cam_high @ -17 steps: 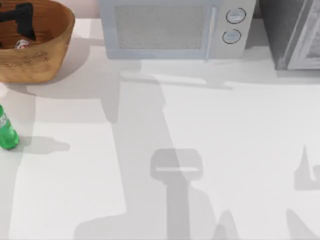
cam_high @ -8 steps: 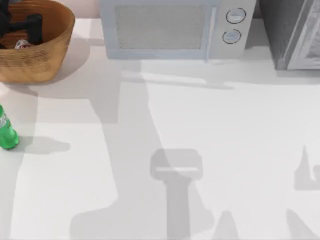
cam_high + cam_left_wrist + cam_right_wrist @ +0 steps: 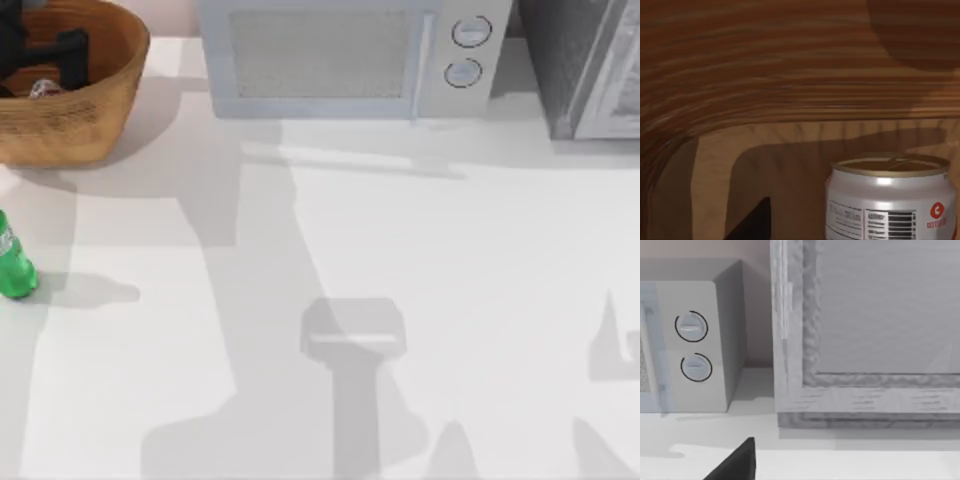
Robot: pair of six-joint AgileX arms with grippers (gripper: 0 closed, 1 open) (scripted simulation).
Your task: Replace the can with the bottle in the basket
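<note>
The wicker basket (image 3: 95, 95) stands at the table's far left corner. Inside it is the can (image 3: 45, 88); in the left wrist view the can (image 3: 890, 200) is upright and close, white with a dull gold top, against the ribbed basket wall (image 3: 765, 75). My left gripper (image 3: 40, 55) is down inside the basket just above the can, open, with one dark fingertip (image 3: 752, 225) beside the can and not touching it. The green bottle (image 3: 12, 262) stands upright on the table at the left edge, in front of the basket. One dark fingertip (image 3: 735, 465) of my right gripper hangs open above the table.
A grey microwave (image 3: 350, 60) sits along the back edge, right of the basket. A large grey cabinet (image 3: 590, 70) fills the back right corner, and the right wrist view faces its front panel (image 3: 865, 315). Arm shadows fall across the white tabletop (image 3: 450, 250).
A second ago the left gripper hung a little higher over the basket; it has since shifted and sunk toward the can. The can and the bottle have not moved.
</note>
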